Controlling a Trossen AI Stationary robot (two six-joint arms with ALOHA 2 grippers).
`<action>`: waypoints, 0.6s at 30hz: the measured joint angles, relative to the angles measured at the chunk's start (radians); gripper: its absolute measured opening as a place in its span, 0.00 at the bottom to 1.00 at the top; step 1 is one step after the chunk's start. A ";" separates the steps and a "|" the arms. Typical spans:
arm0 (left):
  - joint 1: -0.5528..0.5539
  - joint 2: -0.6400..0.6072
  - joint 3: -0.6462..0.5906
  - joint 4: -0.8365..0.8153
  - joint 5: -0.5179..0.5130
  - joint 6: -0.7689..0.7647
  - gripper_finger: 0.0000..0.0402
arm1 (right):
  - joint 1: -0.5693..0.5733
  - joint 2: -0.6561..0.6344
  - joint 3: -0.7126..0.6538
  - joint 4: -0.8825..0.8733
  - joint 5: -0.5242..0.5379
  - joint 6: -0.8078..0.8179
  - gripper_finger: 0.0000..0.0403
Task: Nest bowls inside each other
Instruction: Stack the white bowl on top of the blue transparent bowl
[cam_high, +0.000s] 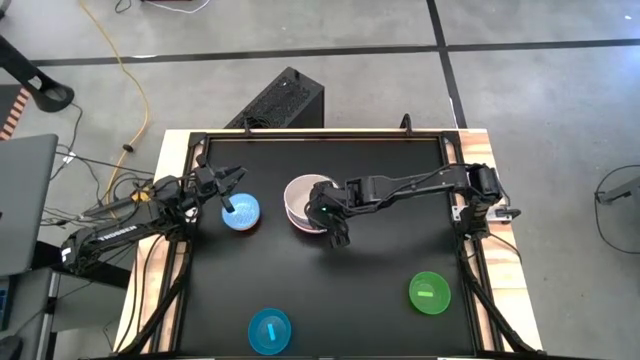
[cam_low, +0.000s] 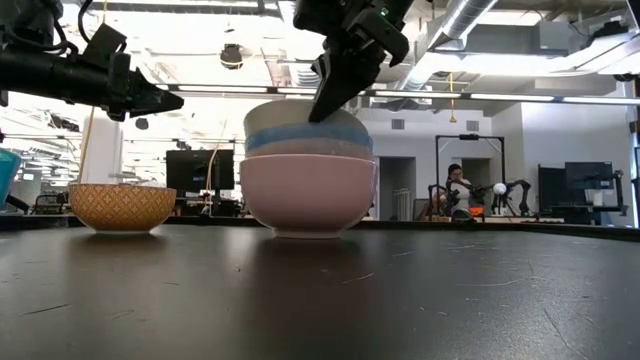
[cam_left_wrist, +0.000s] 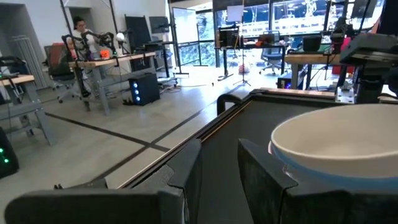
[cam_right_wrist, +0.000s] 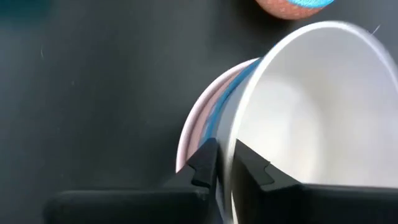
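Low view: white bowl (cam_low: 300, 118) tilted atop blue bowl (cam_low: 305, 139), pink bowl (cam_low: 306, 190).

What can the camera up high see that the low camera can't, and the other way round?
Only the high view shows the green bowl near the table's front edge, plus the light-blue inside of the small bowl by the left gripper. Only the low view shows the stack's layers from the side: pink bowl at the bottom, a blue rim above it, white bowl on top. It also shows a person far behind. Both show the right gripper at the stack's rim.
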 joint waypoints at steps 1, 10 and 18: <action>0.000 0.000 0.000 0.000 0.000 0.000 0.23 | -0.001 -0.001 0.000 0.002 0.000 0.000 0.16; 0.000 0.000 0.000 0.000 -0.001 0.000 0.23 | -0.014 -0.009 0.005 -0.008 0.000 0.010 0.27; 0.000 0.000 0.000 0.000 -0.001 0.007 0.23 | -0.011 -0.011 0.109 -0.110 0.000 0.021 0.38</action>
